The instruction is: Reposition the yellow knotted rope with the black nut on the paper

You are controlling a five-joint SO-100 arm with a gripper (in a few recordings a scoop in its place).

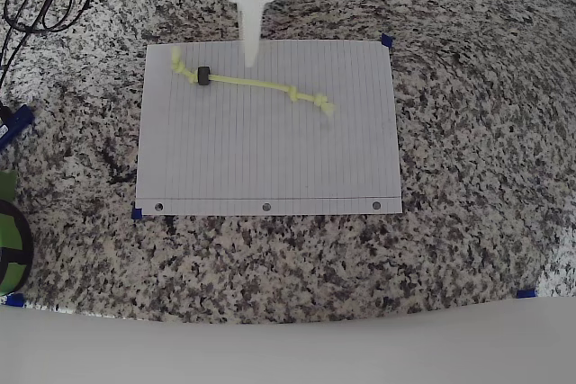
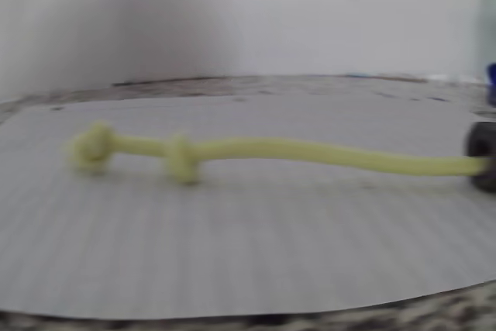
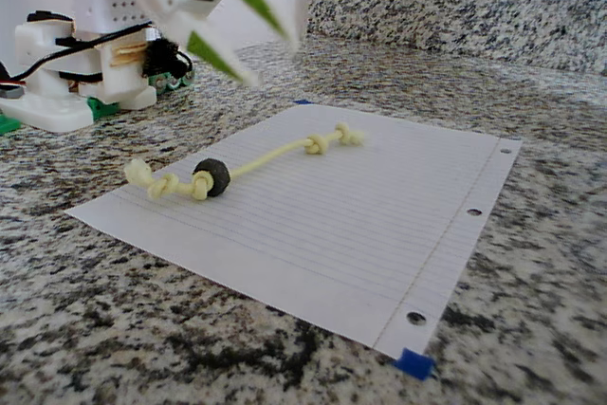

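While tool (image 3: 248, 37) hovers, jaws apart and empty, rope (image 1: 261, 84) lies below.
Rope runs crosswise under tool (nut (image 1: 203, 75) at overhead-left end) on paper (image 1: 270, 159).

No readable text, labels, brands or nos. anywhere. The paper (image 1: 270, 159) has ruled lines only, nothing written on it.
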